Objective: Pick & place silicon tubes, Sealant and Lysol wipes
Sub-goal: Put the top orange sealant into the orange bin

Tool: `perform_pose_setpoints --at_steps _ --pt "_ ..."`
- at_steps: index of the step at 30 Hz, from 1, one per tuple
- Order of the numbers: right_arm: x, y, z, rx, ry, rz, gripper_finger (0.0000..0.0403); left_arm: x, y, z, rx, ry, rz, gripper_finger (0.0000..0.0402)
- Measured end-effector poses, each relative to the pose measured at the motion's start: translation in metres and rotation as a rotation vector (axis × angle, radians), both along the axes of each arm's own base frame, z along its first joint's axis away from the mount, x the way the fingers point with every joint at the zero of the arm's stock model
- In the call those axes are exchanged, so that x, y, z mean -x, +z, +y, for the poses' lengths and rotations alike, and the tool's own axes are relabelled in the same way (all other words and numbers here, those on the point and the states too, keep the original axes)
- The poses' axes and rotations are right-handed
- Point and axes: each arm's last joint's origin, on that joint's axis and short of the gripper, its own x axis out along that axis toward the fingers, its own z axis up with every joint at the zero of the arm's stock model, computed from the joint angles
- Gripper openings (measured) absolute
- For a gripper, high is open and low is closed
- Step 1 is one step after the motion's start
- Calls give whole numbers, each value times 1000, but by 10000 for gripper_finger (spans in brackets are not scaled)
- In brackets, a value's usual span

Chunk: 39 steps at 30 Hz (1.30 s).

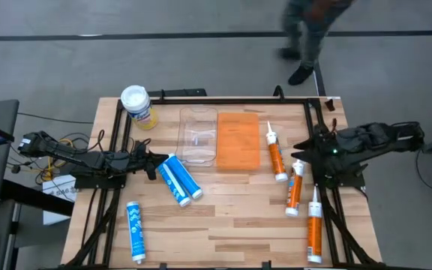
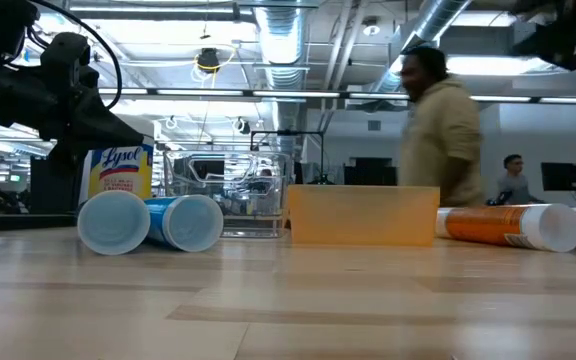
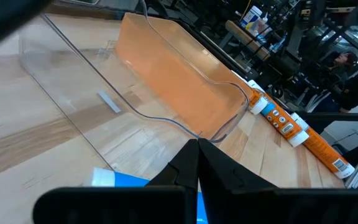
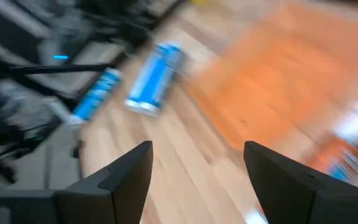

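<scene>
1. Lone blue silicone tube (image 1: 134, 231) lying at lower left of the high view, well apart from the rest, white cap toward the upper side.
2. Three orange sealant tubes on the right of that view: lowest one (image 1: 314, 225) near the lower right edge of the table, middle one (image 1: 295, 188) just above it, third (image 1: 276, 156) just beside the orange bin.
3. Pair of blue silicone tubes (image 1: 178, 178) lying side by side, touching, left of centre; in the low view, round ends facing the camera at left.
4. Left gripper (image 1: 153, 163) at centre left of the high view, fingers clenched together with nothing between them, tips just beside the upper end of the blue pair; seen pressed tip to tip in the left wrist view (image 3: 197, 163).
5. Right gripper (image 1: 303, 148) at centre right, above the table beside the sealant tubes, fingers spread apart and grasping nothing, as shown in the right wrist view (image 4: 194, 177).
6. Clear plastic bin (image 1: 199, 136) and orange bin (image 1: 238, 140) side by side at upper centre, touching along one long wall.
7. Lysol wipes (image 1: 137, 106) standing upright at the upper left corner of the wooden table (image 1: 231, 217), white lid up, yellow label visible, well apart from both grippers.
8. Person (image 1: 310, 34) walking on the floor beyond the table, top of the high view; also right of centre in the low view.
</scene>
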Motion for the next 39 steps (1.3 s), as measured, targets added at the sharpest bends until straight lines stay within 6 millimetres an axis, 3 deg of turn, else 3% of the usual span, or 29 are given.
perform_pose_setpoints --at_steps 6,15,29,39 --pt "-3 6 1 -100 -130 199 244 0 0 0 -1 0 1 0" --pt "-17 11 4 -124 -128 137 244 0 0 0 -1 0 1 0" --pt "-19 13 5 -143 -119 101 244 0 0 0 -1 0 1 0" --pt "-51 -4 0 -79 -167 307 244 0 -1 0 -3 0 8 0"
